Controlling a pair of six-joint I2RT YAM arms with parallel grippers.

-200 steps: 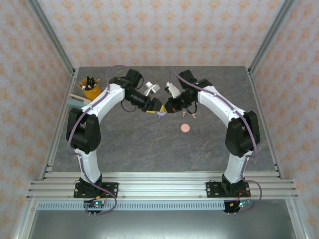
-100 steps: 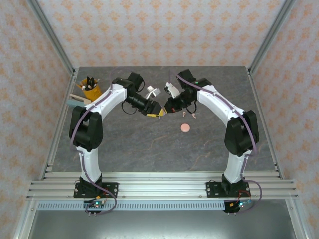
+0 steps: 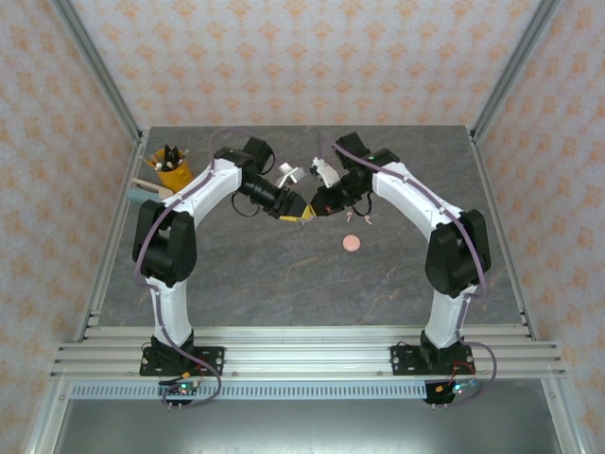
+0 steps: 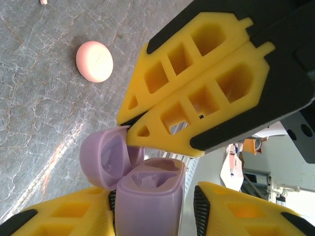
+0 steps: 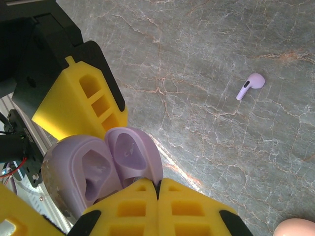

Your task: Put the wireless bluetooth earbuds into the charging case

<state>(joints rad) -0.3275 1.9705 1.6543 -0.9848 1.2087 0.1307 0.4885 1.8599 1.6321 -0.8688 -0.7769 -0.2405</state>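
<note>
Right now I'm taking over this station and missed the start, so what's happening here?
Both arms meet above the middle of the table over an opened lilac charging case. The left pincer brackets the case body; whether it has clamped is unclear. The right pincer is shut, its tips at the open lid. Both sockets look empty. One lilac earbud lies loose on the table, and a closed pink case sits nearby.

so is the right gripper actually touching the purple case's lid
Touching. The right wrist view shows the right gripper shut on the edge of the purple case's lid, with no gap between them.
</note>
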